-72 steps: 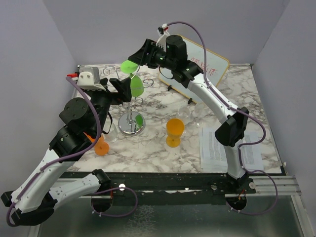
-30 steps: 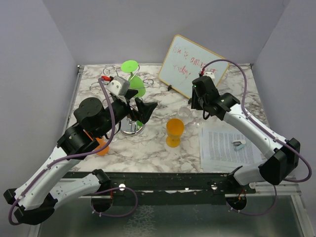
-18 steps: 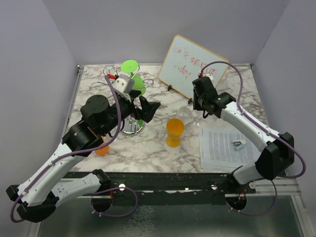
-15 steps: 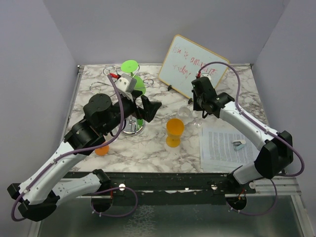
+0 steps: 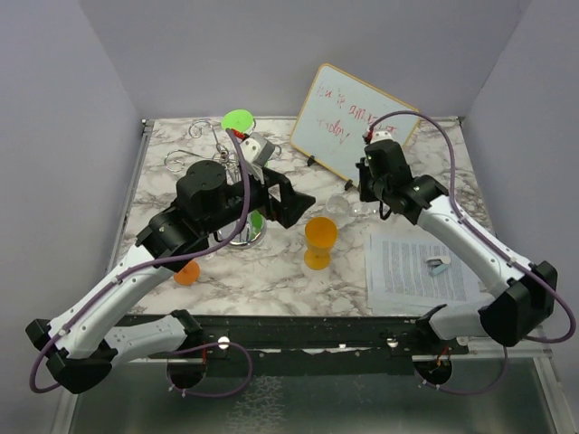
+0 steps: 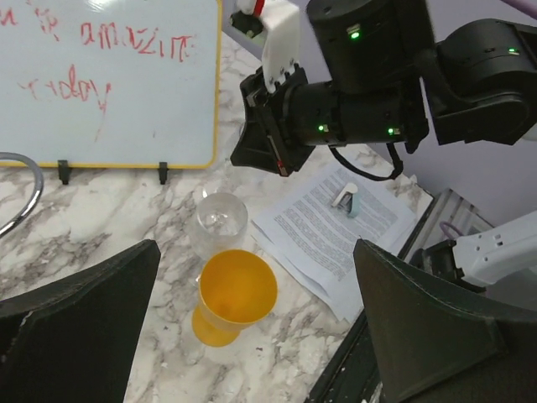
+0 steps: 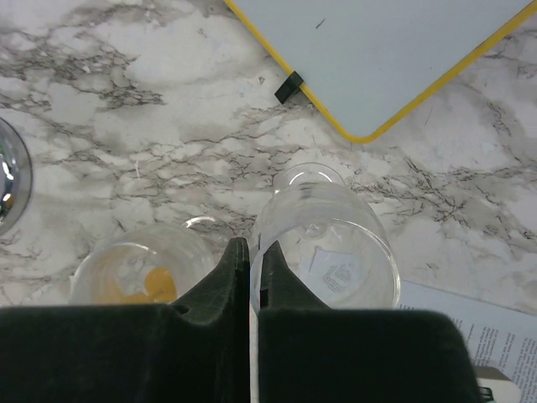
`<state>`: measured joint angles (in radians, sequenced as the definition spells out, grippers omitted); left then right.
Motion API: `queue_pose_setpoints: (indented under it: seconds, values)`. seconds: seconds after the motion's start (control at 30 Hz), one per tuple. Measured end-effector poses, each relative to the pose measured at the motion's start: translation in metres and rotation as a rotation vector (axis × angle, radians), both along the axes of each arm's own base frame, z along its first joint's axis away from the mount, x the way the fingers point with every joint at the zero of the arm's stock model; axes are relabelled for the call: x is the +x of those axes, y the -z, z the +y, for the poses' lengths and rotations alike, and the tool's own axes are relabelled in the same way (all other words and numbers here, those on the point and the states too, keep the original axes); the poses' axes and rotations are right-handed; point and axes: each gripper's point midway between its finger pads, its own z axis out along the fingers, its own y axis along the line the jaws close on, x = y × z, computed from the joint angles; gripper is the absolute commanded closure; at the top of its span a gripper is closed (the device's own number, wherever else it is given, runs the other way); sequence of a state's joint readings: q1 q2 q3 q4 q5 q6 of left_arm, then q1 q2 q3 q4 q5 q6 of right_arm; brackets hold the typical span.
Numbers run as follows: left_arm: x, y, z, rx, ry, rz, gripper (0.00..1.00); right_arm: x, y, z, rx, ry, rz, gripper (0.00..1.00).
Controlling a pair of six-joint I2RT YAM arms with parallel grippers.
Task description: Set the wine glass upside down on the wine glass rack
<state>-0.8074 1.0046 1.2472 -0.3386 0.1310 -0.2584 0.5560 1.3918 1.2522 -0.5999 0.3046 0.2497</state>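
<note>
A clear wine glass (image 7: pixel 336 252) stands upright on the marble beside a second clear glass (image 7: pixel 138 264). My right gripper (image 7: pixel 249 248) is shut on the near rim of the first glass, one finger inside the bowl and one outside. From above, the right gripper (image 5: pixel 366 199) sits over these glasses (image 5: pixel 341 206). The wine glass rack (image 5: pixel 201 136) stands at the back left, its chrome base (image 5: pixel 237 237) partly hidden by my left arm. A green glass (image 5: pixel 238 120) hangs upside down on it. My left gripper (image 5: pixel 291 203) is open, above an orange glass (image 6: pixel 233 294).
A yellow-framed whiteboard (image 5: pixel 353 117) leans at the back. Printed paper (image 5: pixel 416 271) with a small clip lies at the right. A small orange glass (image 5: pixel 187 271) stands under my left arm. The orange glass (image 5: pixel 320 240) is just in front of the clear glasses.
The right gripper left the green glass on the rack, moved to the clear glasses and shut on one rim. The left arm swung right over the rack towards the orange glass.
</note>
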Motion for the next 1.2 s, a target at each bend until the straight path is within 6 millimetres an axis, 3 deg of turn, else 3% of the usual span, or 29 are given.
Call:
queue_pose_setpoints:
  seconds: [0.33, 0.5, 0.67, 0.8, 1.03, 1.2]
  values:
    - [0.006, -0.003, -0.028, -0.160, 0.009, 0.194, 0.04, -0.031, -0.101, -0.018, 0.226, -0.004, -0.351, 0.99]
    - [0.025, -0.019, -0.051, -0.314, -0.017, 0.302, 0.04, -0.043, -0.155, -0.020, 0.382, 0.000, -0.515, 0.99]
    - [0.045, -0.021, -0.067, -0.425, -0.064, 0.385, 0.04, -0.056, -0.202, -0.015, 0.596, -0.016, -0.661, 0.99]
    - [0.059, -0.030, -0.079, -0.539, -0.080, 0.433, 0.04, -0.066, -0.221, -0.016, 0.764, -0.011, -0.746, 0.99]
    - [0.078, -0.057, -0.091, -0.742, -0.086, 0.496, 0.04, -0.075, -0.235, -0.014, 0.998, 0.001, -0.796, 0.99]
    - [0.089, -0.064, -0.099, -0.838, -0.091, 0.541, 0.09, -0.082, -0.249, -0.010, 1.133, -0.027, -0.807, 0.99]
